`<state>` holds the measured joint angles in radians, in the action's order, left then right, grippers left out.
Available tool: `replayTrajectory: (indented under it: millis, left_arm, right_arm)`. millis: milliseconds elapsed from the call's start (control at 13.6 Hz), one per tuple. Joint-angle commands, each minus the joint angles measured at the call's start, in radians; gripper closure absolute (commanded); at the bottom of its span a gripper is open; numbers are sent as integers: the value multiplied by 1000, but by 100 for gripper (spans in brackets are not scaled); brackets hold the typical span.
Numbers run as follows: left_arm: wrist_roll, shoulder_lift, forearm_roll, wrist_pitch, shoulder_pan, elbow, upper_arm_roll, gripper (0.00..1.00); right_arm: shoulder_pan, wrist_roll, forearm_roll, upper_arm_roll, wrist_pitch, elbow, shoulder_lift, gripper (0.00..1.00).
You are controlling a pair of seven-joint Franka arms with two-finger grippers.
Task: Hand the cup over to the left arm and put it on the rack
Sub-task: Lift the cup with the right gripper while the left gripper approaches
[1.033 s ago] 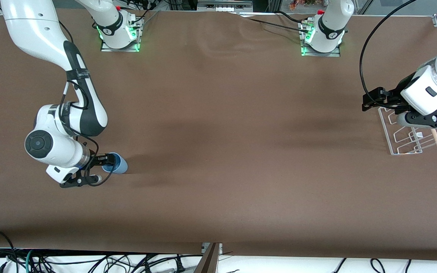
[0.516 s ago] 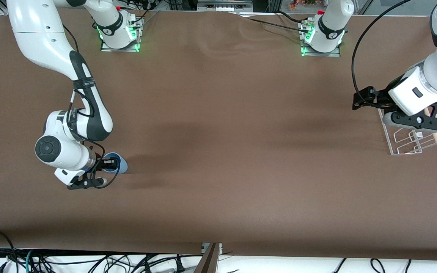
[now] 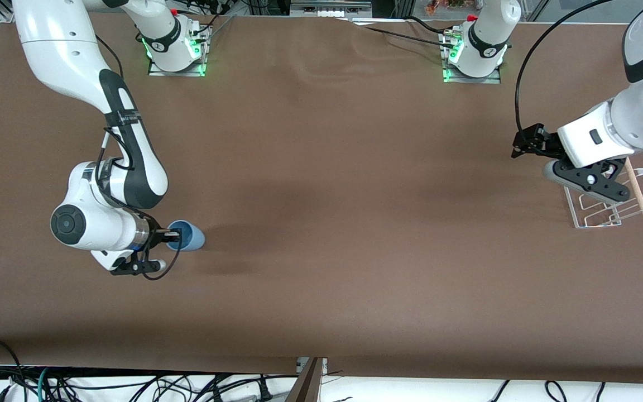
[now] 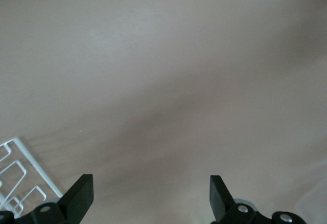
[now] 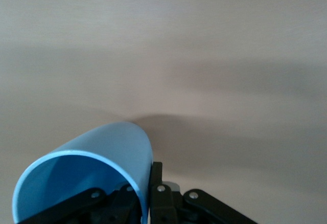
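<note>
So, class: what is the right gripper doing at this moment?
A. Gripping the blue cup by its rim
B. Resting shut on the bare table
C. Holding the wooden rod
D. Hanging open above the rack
A: the right gripper pinches the rim of the cup, one finger inside its mouth.

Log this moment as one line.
right gripper: shut on cup rim | left gripper: open, over table by rack | handover: not done
</note>
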<state>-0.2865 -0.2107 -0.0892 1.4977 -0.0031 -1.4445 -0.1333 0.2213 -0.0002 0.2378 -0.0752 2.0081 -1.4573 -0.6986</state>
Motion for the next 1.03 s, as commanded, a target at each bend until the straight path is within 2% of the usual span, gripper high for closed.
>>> replayTrajectory:
  millis: [0, 148, 295, 369, 516, 738, 959]
  left_arm:
    - [-178, 4, -64, 15, 0, -7, 0, 0]
    - [-296, 4, -159, 13, 0, -10, -3, 0]
    - [-411, 4, -213, 18, 0, -10, -9, 0]
    - [-452, 5, -221, 32, 0, -8, -29, 0]
    - [-598, 8, -221, 79, 0, -10, -81, 0]
    - [-724, 16, -265, 163, 2, -54, -138, 0]
    - [-879, 22, -279, 272, 0, -97, -169, 0]
  right_arm:
    - [58, 161, 69, 14, -129, 96, 7, 100]
    - [91, 346, 159, 63, -185, 155, 8, 100]
    - [121, 577, 201, 139, -190, 210, 7, 100]
    - [127, 695, 224, 197, -177, 219, 5, 100]
    - [130, 907, 331, 291, -100, 232, 2, 100]
    - [135, 1141, 533, 392, 29, 236, 2, 100]
    - [194, 1285, 589, 410, 180, 236, 1, 100]
